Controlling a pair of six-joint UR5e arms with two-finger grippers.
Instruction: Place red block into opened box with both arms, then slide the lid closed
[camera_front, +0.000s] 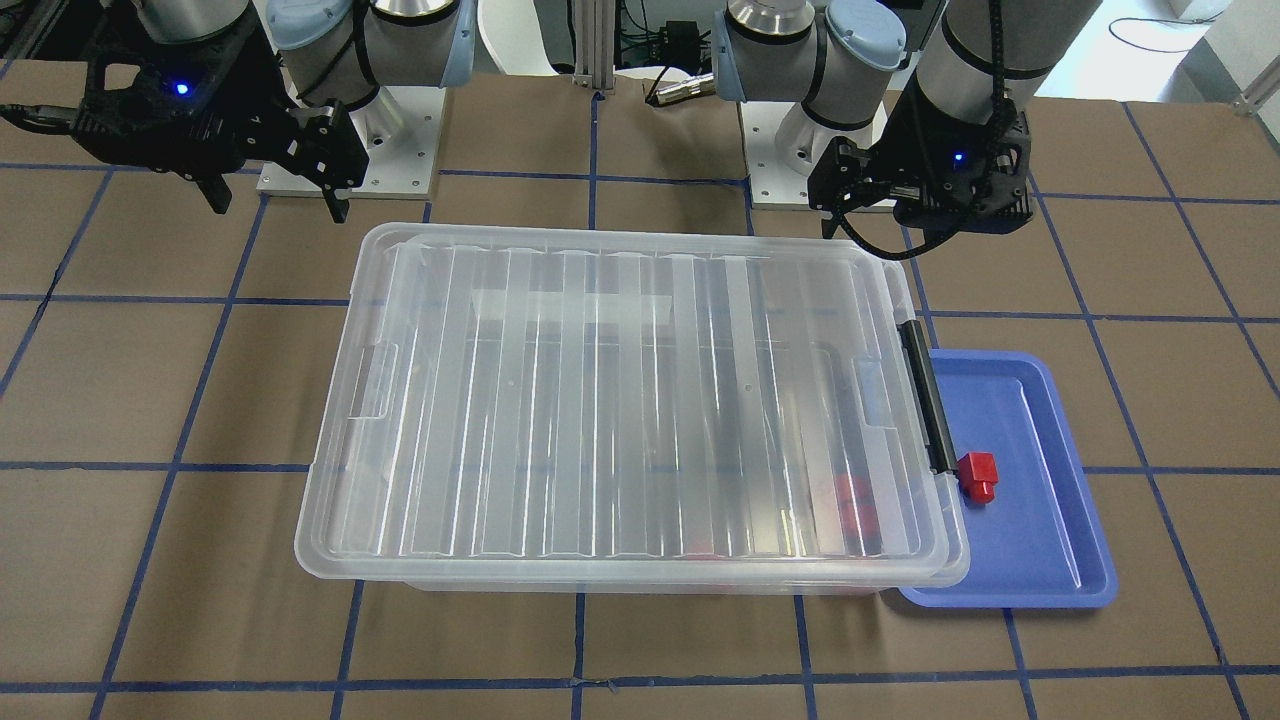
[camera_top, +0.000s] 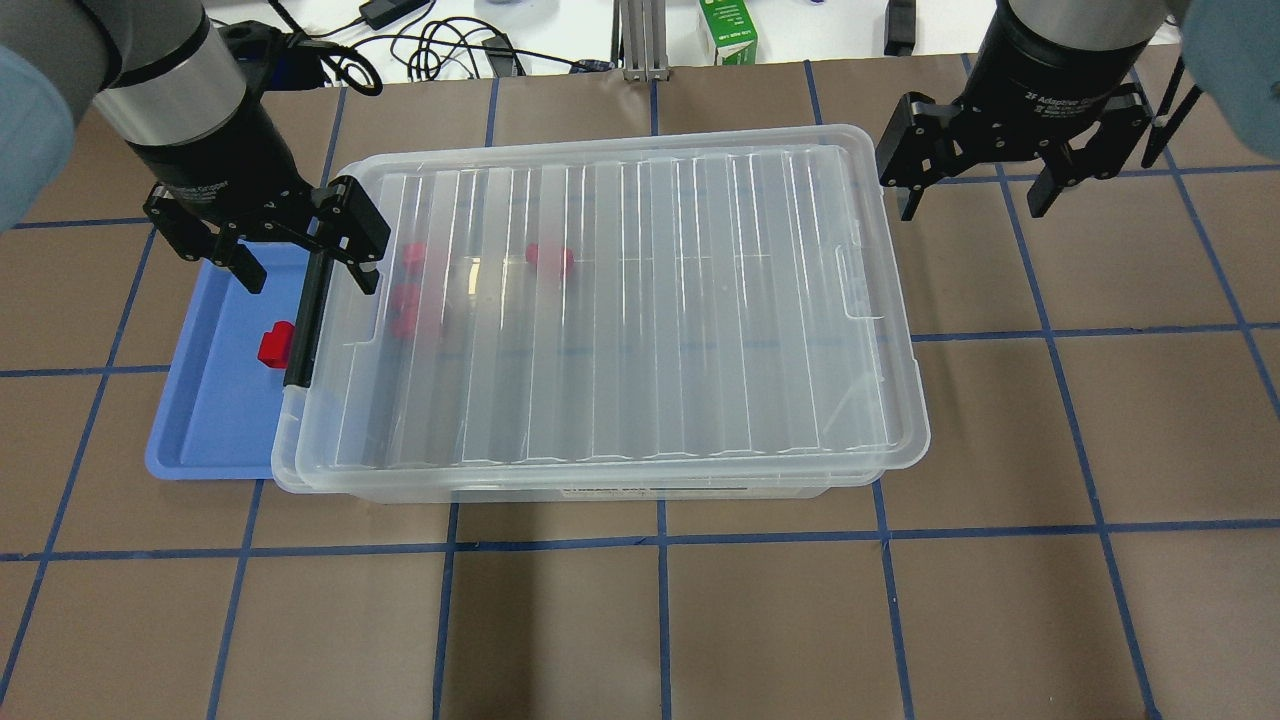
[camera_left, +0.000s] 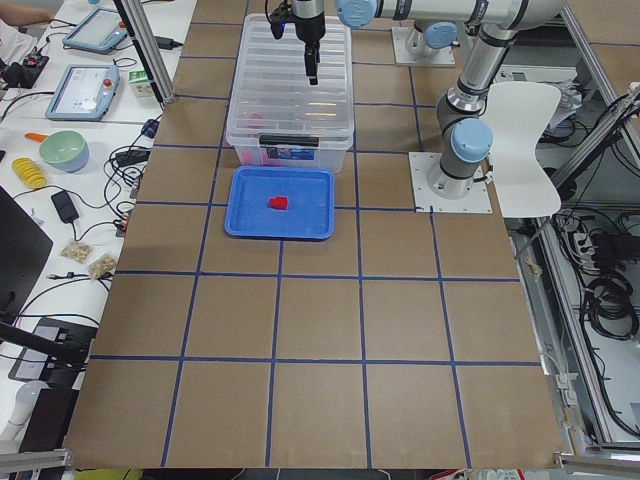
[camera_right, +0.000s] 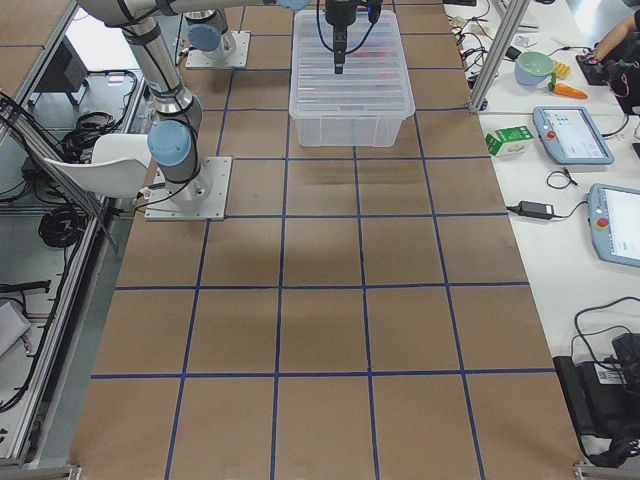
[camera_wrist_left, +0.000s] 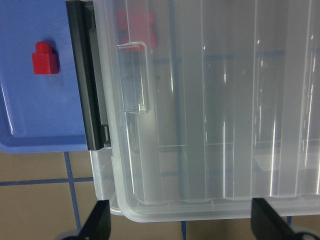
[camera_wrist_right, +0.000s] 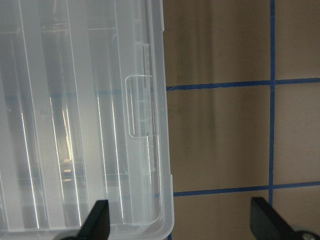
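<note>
The clear box (camera_top: 650, 490) stands mid-table with its ribbed lid (camera_top: 650, 300) lying over nearly all of it. Only a thin strip of rim shows at the black latch (camera_top: 305, 320) end. Through the lid I see three red blocks (camera_top: 550, 258) inside, near the latch end. Another red block (camera_front: 978, 475) lies on the blue tray (camera_front: 1040, 540), also in the left wrist view (camera_wrist_left: 45, 57). My left gripper (camera_top: 305, 272) hovers open above the latch end, holding nothing. Beyond the opposite short end, my right gripper (camera_top: 972, 205) hangs open and empty.
The blue tray (camera_top: 200, 430) touches the box's latch end. A green carton (camera_top: 727, 30) and cables lie past the table's far edge. Side benches carry tablets and a bowl (camera_left: 63, 150). Bare brown table (camera_top: 700, 620) spreads in front of the box.
</note>
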